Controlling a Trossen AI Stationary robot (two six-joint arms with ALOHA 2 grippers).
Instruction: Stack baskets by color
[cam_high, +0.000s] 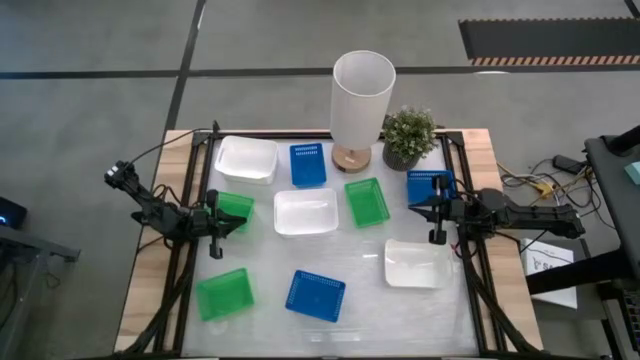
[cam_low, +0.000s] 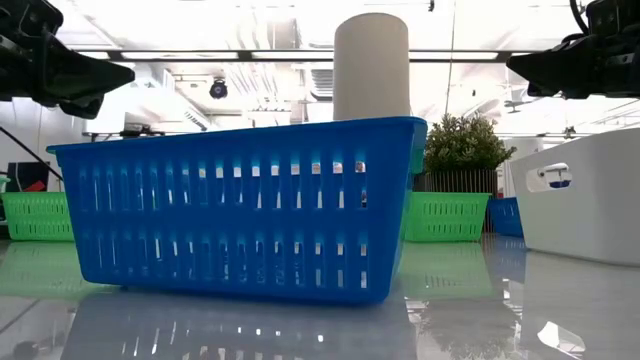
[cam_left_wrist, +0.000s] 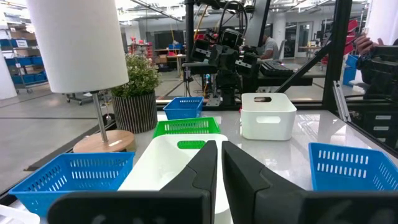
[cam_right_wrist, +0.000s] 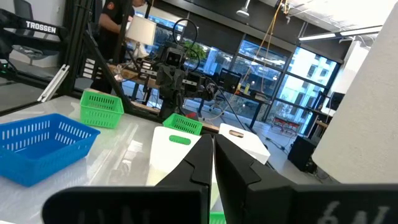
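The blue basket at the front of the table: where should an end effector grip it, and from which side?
Probably best on one rim wall of the blue basket, coming from above: it sits upright and open with no handle, nothing inside, and thin slotted walls that closing fingers could pinch.

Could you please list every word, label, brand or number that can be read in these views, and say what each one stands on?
"TROSSEN": white letters on a dark frame bar behind the table, in the right wrist view.
Sheet of paper beside the table, in the high view: print too small to read.
Baskets, lamp and plant pot: no readable text on them.
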